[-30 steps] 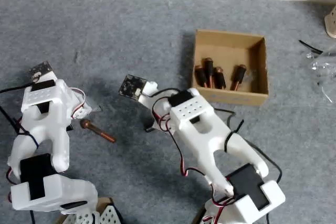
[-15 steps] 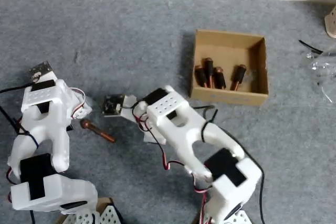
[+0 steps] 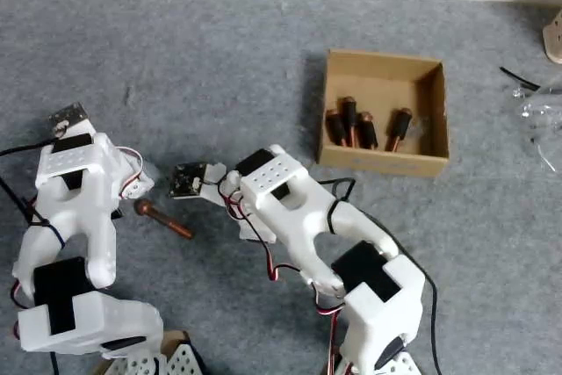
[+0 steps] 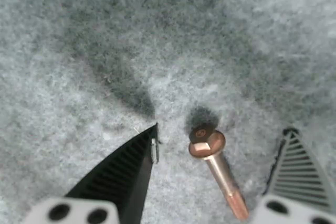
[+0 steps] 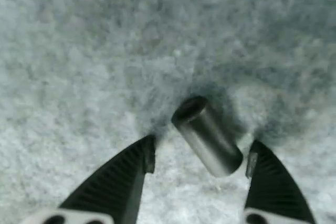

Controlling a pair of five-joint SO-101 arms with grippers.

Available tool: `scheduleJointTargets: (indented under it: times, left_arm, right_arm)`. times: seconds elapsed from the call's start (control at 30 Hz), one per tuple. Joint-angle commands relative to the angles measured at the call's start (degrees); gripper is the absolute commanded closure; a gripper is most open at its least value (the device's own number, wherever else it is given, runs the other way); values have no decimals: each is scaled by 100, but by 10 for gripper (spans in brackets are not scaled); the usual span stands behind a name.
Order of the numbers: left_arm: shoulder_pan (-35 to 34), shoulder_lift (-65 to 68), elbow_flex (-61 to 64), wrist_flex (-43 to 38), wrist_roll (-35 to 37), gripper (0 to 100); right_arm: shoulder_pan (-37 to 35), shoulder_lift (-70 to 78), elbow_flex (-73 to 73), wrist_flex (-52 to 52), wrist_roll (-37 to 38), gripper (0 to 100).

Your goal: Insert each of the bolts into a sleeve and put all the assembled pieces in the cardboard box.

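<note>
On grey carpet [image 3: 219, 59], left pincer [image 4: 221, 131] gapes astride bolt [image 4: 218, 169], right pincer [image 5: 202, 145] likewise astride sleeve [image 5: 207, 135].

You have the copper hex-head bolt [image 4: 215, 166] lying on the grey felt counter [image 3: 219, 59] between your left claw's [image 4: 221, 131] spread fingers. The dark metal cylindrical sleeve [image 5: 207, 136] lies between your right claw's [image 5: 202, 144]. Four assembled pieces [image 3: 364, 129] lie in the brown cardboard box [image 3: 384, 162], farther right and behind.

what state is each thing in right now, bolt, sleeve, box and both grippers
bolt: lying flat, bare, not gripped
sleeve: lying on its side, empty, not gripped
cardboard box: open, holding four assembled pieces
left gripper: open, a finger on either side of the bolt
right gripper: open, a finger on either side of the sleeve
</note>
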Motion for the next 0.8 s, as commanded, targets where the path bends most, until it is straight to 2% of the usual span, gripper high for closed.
scheduleJointTargets:
  times: [0.0, 0.07, 0.17, 0.27, 0.57, 0.77]
  left_arm:
    - [-66, -251, -119, -53, 18, 674]
    - [-66, -251, -119, -53, 18, 674]
    - [-75, -251, -119, -53, 18, 674]
    - [-75, -251, -119, -53, 18, 674]
    - [-75, -251, -119, -53, 18, 674]
    - [-75, -251, -119, -53, 18, 674]
  right_arm:
    - [-40, 189, -40, -207, 44, 755]
    - [-40, 189, -40, -207, 26, 822]
    - [-31, 198, -48, -312, 9, 998]
    - [31, 198, -13, -409, 9, 959]
    - [602, 119, -84, -418, -44, 994]
    - [1226, -752, -127, -453, -79, 994]
